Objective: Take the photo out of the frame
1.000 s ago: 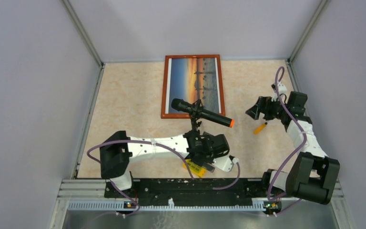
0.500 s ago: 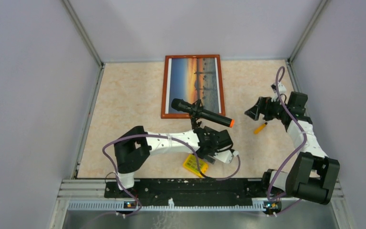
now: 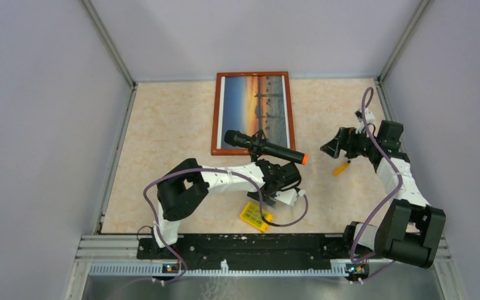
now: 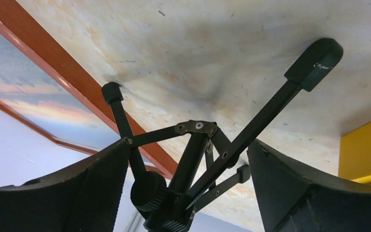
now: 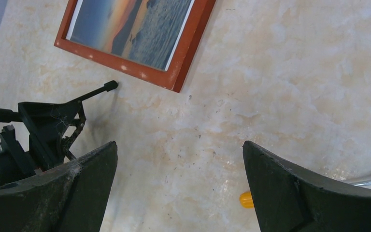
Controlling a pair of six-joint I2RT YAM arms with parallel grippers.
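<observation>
Since the frame (image 3: 215, 112) lies just beyond the wide-open, empty left gripper (image 4: 186, 145), long axis running away from the bases (image 3: 250, 247), I rate it nearer than the open right gripper (image 5: 178, 145).

The large rectangular picture frame (image 3: 290, 112) with a narrow reddish-brown wooden border lies flat and face up, on the far side of the small black tripod (image 4: 192, 154). Its long sides run away from the tripod, and its near short edge lies just beside one tripod foot; I cannot tell if they touch. The large rectangular photo (image 3: 253, 109) sits inside the frame and fills it. It shows an orange sunset over blue water with small dark silhouettes and has thin white margins. The photo is turned sideways, with its horizon along the long sides.
</observation>
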